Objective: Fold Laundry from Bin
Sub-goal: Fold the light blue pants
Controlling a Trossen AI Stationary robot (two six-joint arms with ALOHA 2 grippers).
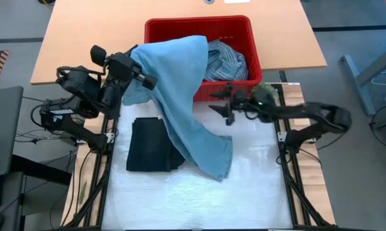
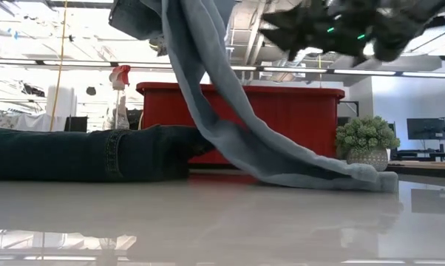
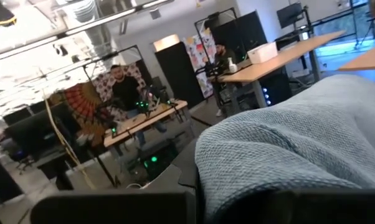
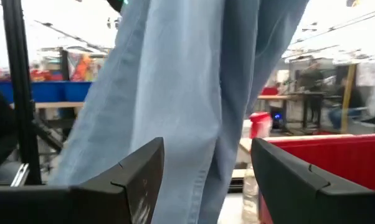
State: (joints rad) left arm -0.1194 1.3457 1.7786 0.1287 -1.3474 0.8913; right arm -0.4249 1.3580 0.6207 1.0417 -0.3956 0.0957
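Even, bright light falls from overhead in the high view, with soft shadows under the jeans [image 1: 186, 96]. In the low view the glossy white surface [image 2: 222, 222] mirrors the ceiling strip lights, and the windows behind are blown out. The left wrist view is tilted and smeared; the right wrist view's foreground is soft against a glaring background.

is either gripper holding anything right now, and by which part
The left gripper holds the light blue jeans by their upper end, lifted. The right gripper is open and empty.
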